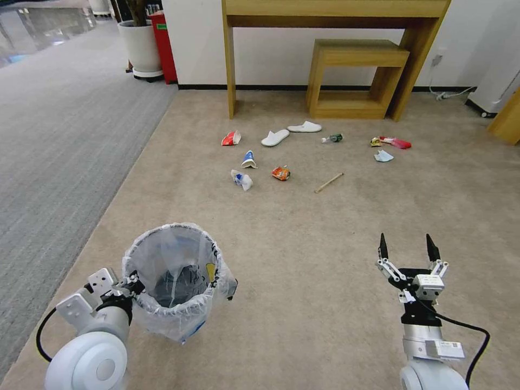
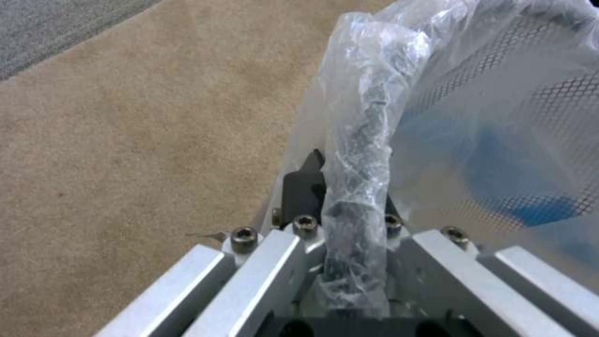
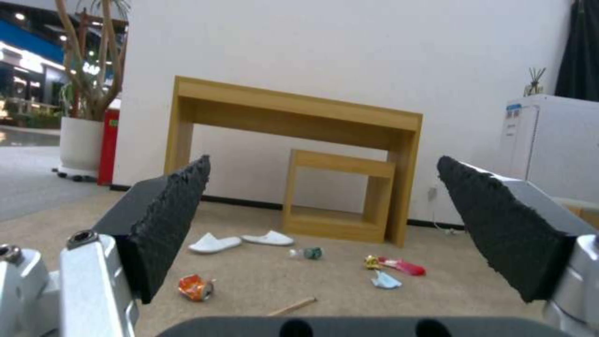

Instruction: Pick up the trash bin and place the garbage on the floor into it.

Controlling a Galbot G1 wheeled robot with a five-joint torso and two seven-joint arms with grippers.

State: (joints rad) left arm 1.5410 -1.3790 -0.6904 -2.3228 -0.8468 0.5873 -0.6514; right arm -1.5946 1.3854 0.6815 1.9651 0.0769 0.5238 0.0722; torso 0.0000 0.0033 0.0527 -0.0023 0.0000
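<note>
The trash bin (image 1: 173, 281), black with a crinkled clear bag over its rim, hangs at lower left above the floor (image 1: 303, 254). My left gripper (image 1: 130, 286) is shut on its near rim; the left wrist view shows the bagged rim (image 2: 359, 187) pinched between the fingers. My right gripper (image 1: 407, 250) is open and holds nothing, well short of the garbage. The garbage lies ahead: a red cup (image 1: 231, 138), a blue cup (image 1: 249, 159), a plastic bag (image 1: 241, 179), an orange can (image 1: 281, 173), a wooden stick (image 1: 329, 182), white slippers (image 1: 275, 137), a green bottle (image 1: 332, 138) and wrappers (image 1: 394, 142).
A wooden desk (image 1: 336, 16) with a low shelf unit (image 1: 355, 78) stands at the wall behind the litter. Grey striped carpet (image 1: 59, 135) runs along the left. A white planter (image 1: 140, 46) and a red box (image 1: 162, 46) stand far left.
</note>
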